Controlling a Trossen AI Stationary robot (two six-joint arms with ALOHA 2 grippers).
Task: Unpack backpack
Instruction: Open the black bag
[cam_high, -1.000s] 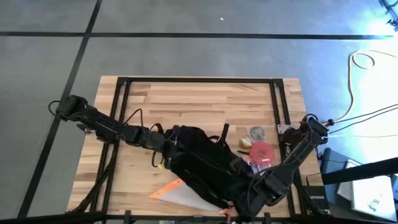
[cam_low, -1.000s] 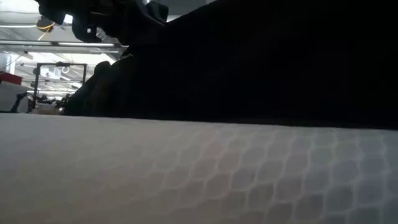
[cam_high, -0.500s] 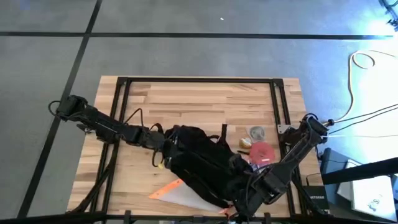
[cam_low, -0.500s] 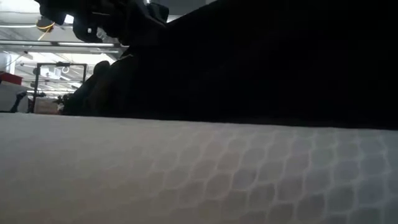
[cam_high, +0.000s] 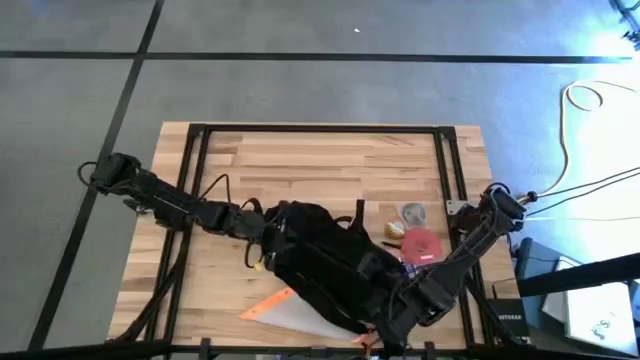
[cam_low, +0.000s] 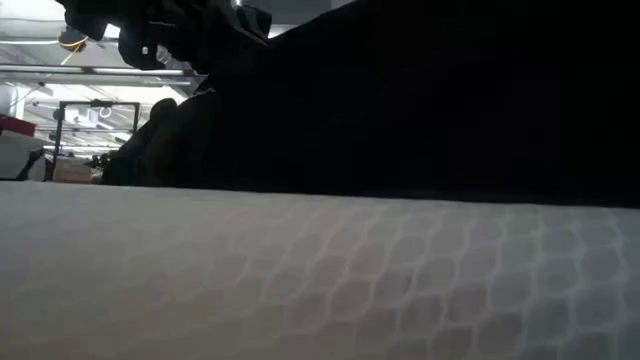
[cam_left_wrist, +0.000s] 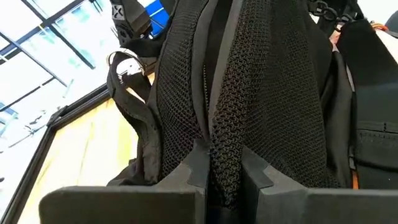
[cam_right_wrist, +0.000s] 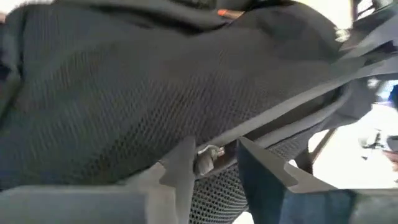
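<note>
While the black backpack lies slumped across the near middle of the wooden table, both arms are working on it from opposite sides. The left gripper has its two fingers pinched together on a fold of the bag's mesh back panel, with the fabric bunched between them. The right gripper sits low against the bag's near right edge; its fingers stand a little apart, with a strap and a small metal zipper pull between them. I cannot tell whether they are actually gripping that pull or only bracketing it.

The main risk is that the soft fabric gives way instead of the zipper. If the right arm pulls before the pull is firmly caught, the fingers may slide off or drag the strap instead, and the bag stays closed. If the left grip holds only loose mesh, the whole bag may slide toward the right arm, away from the translucent pouch with orange trim lying at the bag's near left edge. It could also sweep the red disc and the small items resting on the table just beside the bag's right side. The low view is blocked by dark fabric and a pale mesh surface, so contact at table level cannot be checked.
</note>
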